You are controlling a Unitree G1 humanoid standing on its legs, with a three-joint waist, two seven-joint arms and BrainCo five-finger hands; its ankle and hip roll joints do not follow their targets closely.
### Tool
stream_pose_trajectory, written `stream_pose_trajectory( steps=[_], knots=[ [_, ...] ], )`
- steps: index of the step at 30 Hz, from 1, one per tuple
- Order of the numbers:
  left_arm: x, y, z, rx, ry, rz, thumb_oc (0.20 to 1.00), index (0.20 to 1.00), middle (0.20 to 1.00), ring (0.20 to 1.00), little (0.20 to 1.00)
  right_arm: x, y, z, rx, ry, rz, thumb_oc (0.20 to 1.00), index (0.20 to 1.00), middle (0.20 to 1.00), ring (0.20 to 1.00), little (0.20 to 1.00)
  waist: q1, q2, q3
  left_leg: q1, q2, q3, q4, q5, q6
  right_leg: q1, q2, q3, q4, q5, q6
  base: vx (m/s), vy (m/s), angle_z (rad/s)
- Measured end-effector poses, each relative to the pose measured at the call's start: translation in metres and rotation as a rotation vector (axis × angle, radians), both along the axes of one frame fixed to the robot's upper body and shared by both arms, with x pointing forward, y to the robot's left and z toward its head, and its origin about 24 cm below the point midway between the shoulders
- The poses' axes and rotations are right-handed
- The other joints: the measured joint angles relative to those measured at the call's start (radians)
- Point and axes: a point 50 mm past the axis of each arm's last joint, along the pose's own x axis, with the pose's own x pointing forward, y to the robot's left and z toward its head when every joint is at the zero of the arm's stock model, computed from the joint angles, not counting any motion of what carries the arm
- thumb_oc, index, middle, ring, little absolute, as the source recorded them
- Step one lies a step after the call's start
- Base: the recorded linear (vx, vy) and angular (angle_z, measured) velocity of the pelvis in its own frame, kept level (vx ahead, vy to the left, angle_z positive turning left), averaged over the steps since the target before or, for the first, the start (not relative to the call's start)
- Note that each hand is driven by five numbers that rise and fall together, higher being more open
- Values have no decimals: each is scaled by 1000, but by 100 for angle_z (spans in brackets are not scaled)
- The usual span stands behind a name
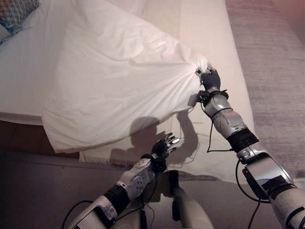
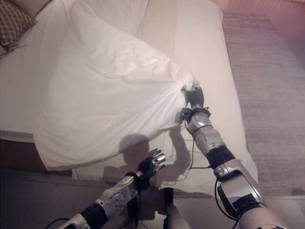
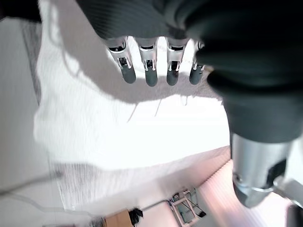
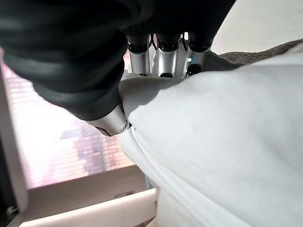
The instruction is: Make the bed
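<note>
White sheet (image 1: 119,81) is bunched and held in the curled fingers of the right hand (image 1: 209,78), lifted over the bed (image 1: 214,28). Left hand (image 1: 164,145) is kept low near the bed's near edge, fingers relaxed, nothing held. Patterned pillow (image 1: 16,9) is seen at the far corner. For a good spread, the free corner should likely be taken by the left hand and the sheet pulled flat, evenly.
</note>
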Motion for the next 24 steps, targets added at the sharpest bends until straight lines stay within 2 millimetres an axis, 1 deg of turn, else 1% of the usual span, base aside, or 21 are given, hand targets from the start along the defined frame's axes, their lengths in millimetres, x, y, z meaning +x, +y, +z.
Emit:
stream_pose_trajectory(
  steps=[1, 3, 5, 6, 7, 8, 10, 11, 12, 14, 16, 18, 21, 22, 24],
  knots=[
    [-5, -1, -5, -10, 32, -2, 1000, 1000, 1000, 1000, 1000, -1, -1, -4, 0, 12, -3, 200, 200, 200, 200, 200, 0, -2, -27, 0, 0, 0, 0, -1, 0, 0, 0, 0, 0, -2, 1, 0, 0, 0],
    [-8, 0, -9, -26, 72, 10, 1000, 1000, 1000, 1000, 1000, -2, -2, -9, 0, 22, -5, 200, 200, 200, 200, 200, -1, -5, -44, 10, 4, 0, 0, -3, 0, 11, 0, 0, 0, -5, 2, 15, -16, 1],
    [-10, -1, -16, -60, 138, 52, 1000, 1000, 1000, 1000, 1000, -7, -1, -20, 3, 38, 8, 200, 200, 200, 200, 200, -1, -6, -68, 23, 6, 0, 0, -12, 2, 24, -2, -1, 0, -16, 9, 33, -38, 2],
    [-9, -1, -16, -79, 157, 72, 1000, 1000, 1000, 1000, 1000, -9, -1, -23, 5, 43, 9, 200, 200, 200, 200, 200, -2, -6, -70, 29, 6, -1, 0, -12, 3, 31, -3, -2, 0, -17, 9, 18, -39, 4],
    [-6, -2, -17, -128, 202, 131, 1000, 1000, 1000, 1000, 1000, -13, -2, -32, 3, 59, 12, 200, 200, 200, 200, 200, -2, -10, -84, 31, 5, -2, 0, -13, 3, 34, -3, -3, 0, -19, 10, 10, -28, 4],
    [-4, -2, -15, -151, 214, 156, 1000, 1000, 1000, 1000, 1000, -15, -1, -37, 2, 69, 13, 200, 200, 200, 200, 200, -2, -14, -93, 31, 5, -3, 0, -13, 3, 34, -4, -3, 0, -19, 10, -3, -41, 2],
    [9, 2, -4, -253, 226, 266, 1000, 1000, 1000, 1000, 1000, -21, 0, -51, 14, 101, 18, 200, 200, 200, 200, 200, -5, -27, -106, 31, 5, -3, 0, -12, 5, 34, -6, -6, 0, -20, 10, -16, -48, 1],
    [14, 4, -1, -276, 224, 302, 1000, 1000, 1000, 1000, 1000, -23, 0, -55, 21, 110, 18, 200, 200, 200, 200, 200, -6, -29, -109, 31, 4, -4, 0, -11, 5, 35, -7, -7, 0, -19, 10, -20, -48, 6],
    [24, 10, 7, -315, 212, 378, 1000, 1000, 1000, 1000, 1000, -26, 0, -63, 24, 129, 16, 200, 200, 200, 200, 200, -7, -31, -115, 31, 4, -7, 0, -10, 6, 37, -10, -11, 0, -19, 10, -14, -33, 9],
    [39, 21, 20, -375, 179, 496, 1000, 1000, 1000, 1000, 1000, -30, -3, -75, 18, 161, 3, 200, 200, 200, 200, 200, -18, -30, -122, 32, 4, -22, 0, -9, 7, 46, -11, -30, 0, -20, 10, -8, -33, 21],
    [47, 32, 29, -421, 161, 587, 1000, 1000, 1000, 1000, 1000, -33, -3, -81, 21, 179, -1, 200, 200, 200, 200, 200, -21, -31, -124, 31, 4, -27, 0, -8, 8, 48, -12, -33, 0, -22, 13, 1, -52, 14],
    [52, 39, 33, -476, 173, 681, 1000, 1000, 1000, 1000, 1000, -38, 1, -84, 33, 177, -3, 200, 200, 200, 200, 200, -21, -31, -124, 34, 4, -29, 0, -8, 8, 52, -12, -41, 0, -20, 10, 9, -35, 5],
    [54, 43, 34, -515, 189, 750, 1000, 1000, 1000, 1000, 1000, -40, 2, -89, 48, 186, -7, 200, 200, 200, 200, 200, -18, -31, -124, 43, 5, -30, 0, -8, 9, 63, -11, -45, 0, -22, 12, 7, -37, 4],
    [55, 48, 35, -527, 196, 787, 1000, 1000, 1000, 1000, 1000, -40, 4, -89, 52, 184, -7, 200, 200, 200, 200, 200, -18, -32, -125, 45, 6, -31, 0, -8, 9, 65, -11, -45, 0, -22, 13, 0, 0, 0],
    [59, 51, 39, -534, 193, 827, 1000, 1000, 1000, 1000, 1000, -41, 6, -91, 51, 187, -6, 200, 200, 200, 200, 200, -19, -33, -126, 46, 7, -36, 0, -10, 5, 69, -11, -52, 0, -22, 13, -2, -25, 6]
  ],
)
